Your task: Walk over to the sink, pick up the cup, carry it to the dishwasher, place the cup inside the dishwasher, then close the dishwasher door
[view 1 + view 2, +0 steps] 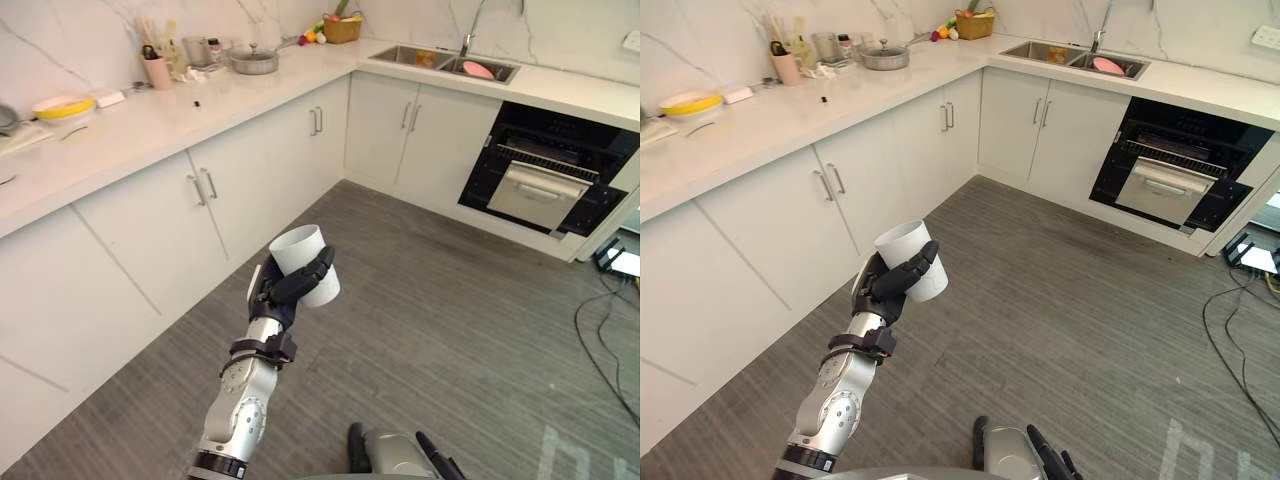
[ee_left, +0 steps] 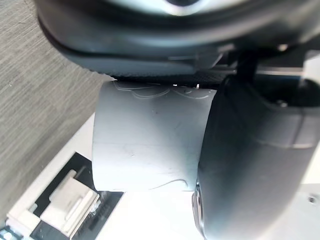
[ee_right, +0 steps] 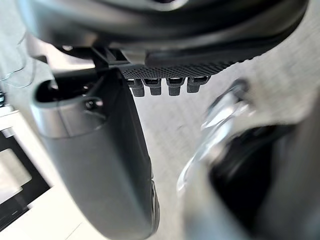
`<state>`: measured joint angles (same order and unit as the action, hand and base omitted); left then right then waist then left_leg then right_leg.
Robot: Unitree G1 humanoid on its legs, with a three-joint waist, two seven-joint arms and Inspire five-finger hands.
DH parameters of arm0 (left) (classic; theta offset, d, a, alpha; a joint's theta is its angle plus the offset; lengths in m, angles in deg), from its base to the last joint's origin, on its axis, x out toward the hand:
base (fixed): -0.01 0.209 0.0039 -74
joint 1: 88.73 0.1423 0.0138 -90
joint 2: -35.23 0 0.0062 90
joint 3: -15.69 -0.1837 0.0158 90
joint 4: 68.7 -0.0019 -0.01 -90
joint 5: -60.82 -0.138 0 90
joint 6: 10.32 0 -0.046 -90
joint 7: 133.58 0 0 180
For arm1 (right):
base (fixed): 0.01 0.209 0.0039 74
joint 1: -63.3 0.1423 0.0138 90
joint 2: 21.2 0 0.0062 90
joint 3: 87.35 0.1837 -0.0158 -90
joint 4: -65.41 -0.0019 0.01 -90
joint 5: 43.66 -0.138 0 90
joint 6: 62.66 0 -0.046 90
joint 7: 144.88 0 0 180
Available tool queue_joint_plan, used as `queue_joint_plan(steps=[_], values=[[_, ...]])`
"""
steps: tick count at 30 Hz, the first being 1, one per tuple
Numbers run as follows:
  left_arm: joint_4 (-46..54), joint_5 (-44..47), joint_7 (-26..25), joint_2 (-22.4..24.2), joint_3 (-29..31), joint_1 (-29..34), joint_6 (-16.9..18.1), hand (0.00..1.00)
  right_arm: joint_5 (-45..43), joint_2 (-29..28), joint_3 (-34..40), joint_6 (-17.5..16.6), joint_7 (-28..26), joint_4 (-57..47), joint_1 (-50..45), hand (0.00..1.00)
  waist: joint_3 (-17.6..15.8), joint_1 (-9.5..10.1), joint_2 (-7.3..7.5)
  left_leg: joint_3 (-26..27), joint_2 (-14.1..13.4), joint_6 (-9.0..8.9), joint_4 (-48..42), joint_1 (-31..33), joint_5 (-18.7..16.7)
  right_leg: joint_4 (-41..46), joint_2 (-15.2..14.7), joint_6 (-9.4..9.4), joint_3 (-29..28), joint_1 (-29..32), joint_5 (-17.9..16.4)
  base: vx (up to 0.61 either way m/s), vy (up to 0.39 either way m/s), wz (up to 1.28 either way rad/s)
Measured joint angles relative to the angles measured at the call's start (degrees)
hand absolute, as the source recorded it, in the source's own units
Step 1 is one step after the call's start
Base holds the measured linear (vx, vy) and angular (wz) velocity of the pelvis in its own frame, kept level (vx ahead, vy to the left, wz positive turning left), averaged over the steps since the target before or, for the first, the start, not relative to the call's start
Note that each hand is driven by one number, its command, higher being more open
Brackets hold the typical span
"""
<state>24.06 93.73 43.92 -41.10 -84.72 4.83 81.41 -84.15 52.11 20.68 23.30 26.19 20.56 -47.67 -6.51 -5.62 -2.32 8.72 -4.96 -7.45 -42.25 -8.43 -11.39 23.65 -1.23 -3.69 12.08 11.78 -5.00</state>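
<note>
The carrying step is judged to be in hand. The cup (image 1: 305,262) is gripped by the left robot hand (image 1: 285,288), whose fingers and thumb are wrapped round its wall. It is held tilted over the open floor (image 1: 430,330), well apart from the sink (image 1: 445,62) and from the dishwasher (image 1: 545,170). In the left wrist view the cup's pale side is seen pressed between the thumb and the fingers. The right robot hand (image 1: 1045,460) is seen low at the near edge, its fingers relaxed and nothing held.

The dishwasher is seen open at the far right, under the counter (image 1: 150,120), with a wire rack (image 1: 545,160) across its dark cavity and a silver panel below. The next move is judged to call for a walk across the floor toward that opening. The cup should be kept steady, then lowered into the rack before the fingers are released. The door is left to be shut afterwards.

As to containers, the cup looks empty as far as its mouth can be read. A pink item (image 1: 478,69) lies in the sink's right basin, and something orange is seen in the left one. Whether anything sits in the dishwasher rack cannot be told. On the counter, a basket (image 1: 342,28) holds fruit, a pink holder (image 1: 157,70) holds utensils, a lidded pan (image 1: 254,60) stands nearby, and a yellow bowl (image 1: 63,107) is set nearer.
</note>
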Motion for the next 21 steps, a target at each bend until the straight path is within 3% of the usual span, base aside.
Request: queue_joint_plan(steps=[1,2,3,4,5,6,7,8,9,10,11,12,13,14,15,16,18,19,20,21], values=[[0.1,-0.4,0.2,0.4,0.4,0.5,0.0,0.0,0.0,0.2,-0.1,-0.3,-0.1,-0.5,-0.2,1.0,0.1,0.12,-0.58,0.8,-1.6,0.95,-6.0,2.6,5.2,-0.8,1.0,-0.62,-0.4,-1.3,-1.0,0.42,-0.166,-0.49],[0.7,-0.9,0.7,1.0,2.3,2.5,0.0,0.0,0.1,0.6,-1.2,-1.0,-0.5,-1.4,-0.4,1.0,0.3,0.64,-0.89,3.6,-5.0,2.67,-13.3,5.7,19.3,-3.3,3.0,-1.55,-2.4,-5.1,-1.9,0.39,-0.085,-0.69],[0.9,-1.1,1.2,0.9,3.5,3.3,0.0,0.0,0.0,0.7,-2.2,-2.7,-1.0,-2.7,-0.6,1.0,0.2,1.17,-1.13,4.1,-8.1,5.2,-20.7,9.3,18.3,-6.2,4.8,-2.33,-3.5,-9.1,-2.6,0.41,-0.071,-0.72],[1.2,-1.1,1.4,0.7,3.8,3.3,0.0,0.0,-0.3,0.6,-2.5,-3.5,-1.0,-3.6,-0.7,1.0,0.3,1.48,-1.62,4.0,-9.2,6.57,-23.6,11.6,15.4,-6.9,5.4,-2.73,-4.2,-10.6,-3.3,0.64,-0.099,-0.59],[2.1,-1.1,1.6,0.0,4.0,3.3,0.0,0.0,-1.3,0.8,-3.1,-4.6,-1.0,-5.6,-0.4,1.0,-0.4,1.93,-0.64,3.4,-9.9,8.04,-26.2,16.3,10.0,-7.4,5.8,-2.95,-5.6,-13.0,-4.9,0.63,-0.102,-0.64],[2.4,-0.8,2.3,-0.8,4.0,3.3,0.0,0.0,-2.9,1.5,-3.9,-5.8,-1.2,-7.8,0.1,1.0,-0.4,2.8,-0.55,3.6,-9.9,8.28,-24.6,20.3,5.8,-8.3,5.7,-2.91,-7.4,-15.5,-6.2,0.62,-0.09,-0.73],[2.5,-0.8,2.8,-1.2,4.1,3.3,0.0,0.0,-3.5,2.0,-4.2,-6.3,-1.2,-8.8,0.8,1.0,-0.4,3.22,-0.49,4.3,-9.9,8.1,-22.2,21.8,3.9,-8.7,5.4,-2.76,-8.5,-16.4,-6.7,0.51,-0.014,-0.85],[3.3,-0.9,3.6,-2.0,4.3,3.4,0.0,0.0,-4.7,3.0,-5.1,-7.1,-1.2,-10.6,2.8,1.0,-0.4,3.41,-0.44,5.9,-8.9,7.69,-14.0,23.6,0.8,-9.0,4.6,-1.78,-10.5,-18.2,-7.7,0.52,0.056,-0.79],[4.3,-0.9,4.8,-2.2,4.5,3.4,0.0,0.0,-5.2,3.8,-5.1,-7.7,-1.2,-12.3,5.1,1.0,-0.4,3.36,-0.34,5.9,-6.3,7.24,-1.0,24.4,-0.1,-8.9,3.2,-0.9,-12.2,-19.7,-9.2,0.56,0.083,-0.72],[5.0,-1.0,5.4,-2.1,4.5,3.5,0.0,0.0,-5.4,4.3,-5.2,-8.0,-1.1,-12.9,6.3,1.0,-0.4,3.5,-0.33,5.5,-4.7,6.74,6.2,24.4,0.3,-9.0,2.4,-0.51,-13.3,-20.3,-9.9,0.6,0.144,-0.66],[7.0,-1.4,6.3,-1.9,4.5,4.2,0.0,0.0,-5.4,5.1,-5.3,-8.8,-1.0,-13.2,8.8,1.0,-0.4,3.74,-0.46,3.2,-1.8,4.52,21.1,24.2,3.6,-9.7,1.2,0.31,-15.5,-21.7,-11.2,0.49,0.145,-0.58],[8.2,-1.5,6.8,-1.9,4.5,4.8,0.0,0.0,-5.4,5.7,-5.3,-9.1,-1.0,-13.2,10.0,1.0,-0.2,4.08,-0.91,1.8,-1.2,3.08,27.4,24.5,5.7,-10.6,1.1,0.41,-16.8,-22.4,-11.4,0.72,0.29,-0.97],[9.7,-1.7,7.7,-2.1,4.6,5.2,0.4,0.0,-5.4,6.2,-5.4,-9.5,-0.9,-12.2,11.9,1.0,-0.3,5.56,-1.15,-0.1,-1.3,-0.26,30.7,25.9,11.6,-12.8,1.0,0.8,-20.0,-24.6,-12.1,0.61,0.282,-0.88],[9.5,-2.0,7.8,-2.3,4.7,5.2,1.0,0.0,-5.4,6.3,-5.9,-9.5,-0.9,-11.9,12.4,1.0,-0.1,6.2,-1.25,-0.2,-1.0,0.52,30.4,25.1,14.9,-13.1,0.5,1.46,-21.1,-25.5,-12.4,0.61,0.297,-0.94],[8.7,-2.6,7.9,-2.5,5.4,5.2,1.4,0.0,-5.2,6.0,-6.4,-9.6,-0.9,-11.6,12.8,1.0,0.0,6.46,-0.27,-0.7,-0.4,3.03,29.2,24.2,17.4,-12.4,-0.4,2.28,-22.5,-26.3,-12.9,0.63,0.292,-0.54],[7.0,-3.0,7.8,-2.5,7.4,5.2,1.4,0.0,-4.9,5.6,-7.2,-9.3,-1.0,-11.7,13.1,1.0,0.0,5.58,0.52,-0.3,0.3,7.71,22.5,24.9,12.5,-7.8,-1.5,3.52,-24.2,-25.7,-12.2,0.63,0.276,-0.37],[6.2,-3.8,7.6,-2.8,9.7,6.8,1.4,0.0,-4.7,5.7,-7.2,-8.0,-0.7,-11.7,13.0,1.0,0.0,4.63,1.28,0.8,0.2,8.08,15.5,23.3,6.6,-0.1,-2.1,5.86,-25.0,-25.6,-10.2,0.65,0.234,-0.33],[6.2,-3.8,7.6,-3.0,10.4,7.4,1.5,0.0,-4.4,5.6,-7.1,-7.4,-0.5,-11.7,13.0,1.0,-0.2,4.72,1.67,1.3,-0.1,8.13,13.1,22.4,5.4,2.4,-2.4,6.92,-24.7,-25.5,-8.6,0.63,0.18,-0.54],[6.1,-4.6,7.4,-3.9,10.8,7.9,2.3,0.0,-4.1,4.9,-7.0,-6.8,0.0,-11.6,12.9,1.0,-0.5,4.9,2.55,2.5,1.0,6.33,9.0,22.4,2.4,9.3,-2.9,10.61,-23.0,-24.3,-4.6,0.43,0.217,-0.57],[6.7,-5.8,7.5,-4.2,10.9,8.1,3.1,0.0,-4.0,4.9,-7.0,-6.8,0.1,-12.3,12.2,1.0,-0.1,4.89,3.36,1.7,4.2,10.13,18.7,17.5,3.3,20.3,-5.3,17.24,-20.6,-20.0,0.4,0.37,0.254,-0.55]])
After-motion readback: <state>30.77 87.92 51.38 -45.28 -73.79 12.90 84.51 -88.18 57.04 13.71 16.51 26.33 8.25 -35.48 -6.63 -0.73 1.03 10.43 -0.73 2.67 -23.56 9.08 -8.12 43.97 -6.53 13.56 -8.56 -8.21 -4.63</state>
